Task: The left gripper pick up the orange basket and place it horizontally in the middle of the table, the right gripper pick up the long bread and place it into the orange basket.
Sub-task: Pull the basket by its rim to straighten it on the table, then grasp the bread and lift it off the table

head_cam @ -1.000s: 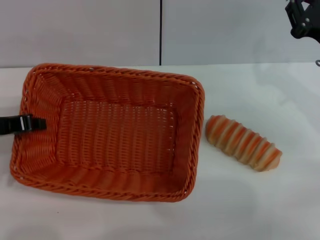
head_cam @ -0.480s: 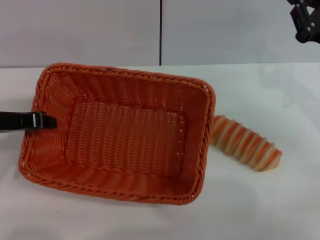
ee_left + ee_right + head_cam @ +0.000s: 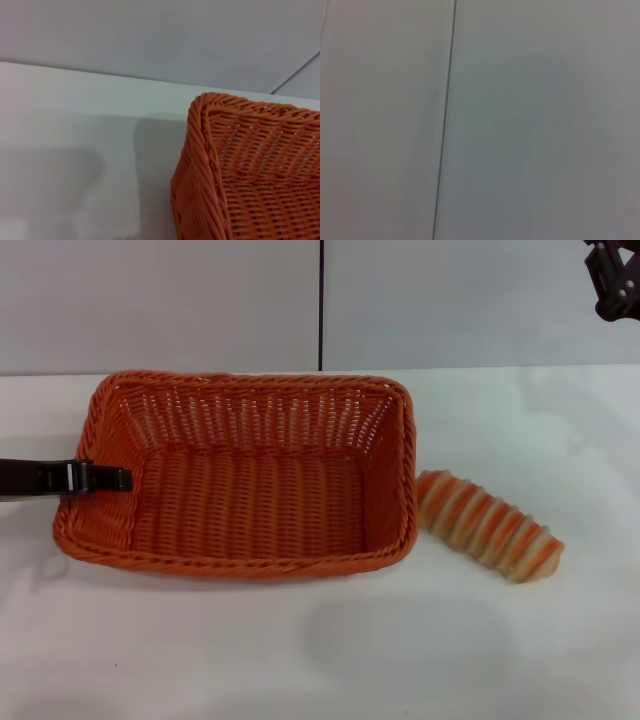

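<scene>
The orange basket lies with its long side running left to right across the middle of the white table. My left gripper reaches in from the left and is opening at the basket's left rim. The left wrist view shows one braided corner of the basket. The long bread lies slanted on the table just right of the basket, with its left end close to the basket's right wall. My right gripper hangs high at the far right, away from the bread.
A grey wall with a dark vertical seam stands behind the table. The right wrist view shows only that wall and its seam. Bare tabletop lies left of the basket.
The basket has swung from a slanted lie to square with the table's edge and shifted right and back, carried by my left gripper. The bread and the right arm stayed put.
</scene>
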You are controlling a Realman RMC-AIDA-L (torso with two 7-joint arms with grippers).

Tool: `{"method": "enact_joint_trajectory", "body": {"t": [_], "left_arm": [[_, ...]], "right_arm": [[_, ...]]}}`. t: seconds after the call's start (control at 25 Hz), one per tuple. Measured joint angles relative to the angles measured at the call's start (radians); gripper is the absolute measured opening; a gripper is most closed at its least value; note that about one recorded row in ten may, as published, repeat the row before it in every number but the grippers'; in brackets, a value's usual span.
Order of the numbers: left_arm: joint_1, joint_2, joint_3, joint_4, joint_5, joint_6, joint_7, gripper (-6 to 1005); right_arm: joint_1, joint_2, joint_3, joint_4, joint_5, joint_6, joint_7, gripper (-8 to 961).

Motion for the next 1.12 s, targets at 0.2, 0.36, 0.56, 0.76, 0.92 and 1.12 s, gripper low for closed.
{"method": "enact_joint_trajectory", "body": {"t": [0.2, 0.36, 0.56, 0.76, 0.92, 1.12], "left_arm": [[-0.004, 0.001, -0.019, 0.015, -0.002, 0.018, 0.0, 435], [-0.006, 0.001, -0.034, 0.038, -0.009, 0.031, 0.0, 530], [-0.015, 0.004, -0.1, 0.07, -0.029, 0.067, 0.021, 565], [-0.025, 0.003, -0.319, -0.024, -0.286, 0.077, 0.287, 579], [-0.025, 0.002, -0.364, -0.073, -0.36, 0.072, 0.382, 590], [-0.018, 0.001, -0.441, -0.258, -0.587, 0.058, 0.687, 604]], "right_arm": [[0.0, 0.002, 0.001, 0.0, 0.001, 0.0, 0.0, 169], [-0.002, 0.008, 0.001, -0.005, 0.002, 0.0, 0.0, 171], [-0.025, 0.028, 0.0, -0.044, 0.005, 0.0, 0.044, 174], [-0.085, 0.068, -0.002, -0.169, 0.002, 0.004, 0.199, 177], [-0.128, 0.081, -0.006, -0.256, 0.0, 0.009, 0.32, 179], [-0.201, 0.08, -0.019, -0.41, -0.057, 0.011, 0.594, 182]]}}
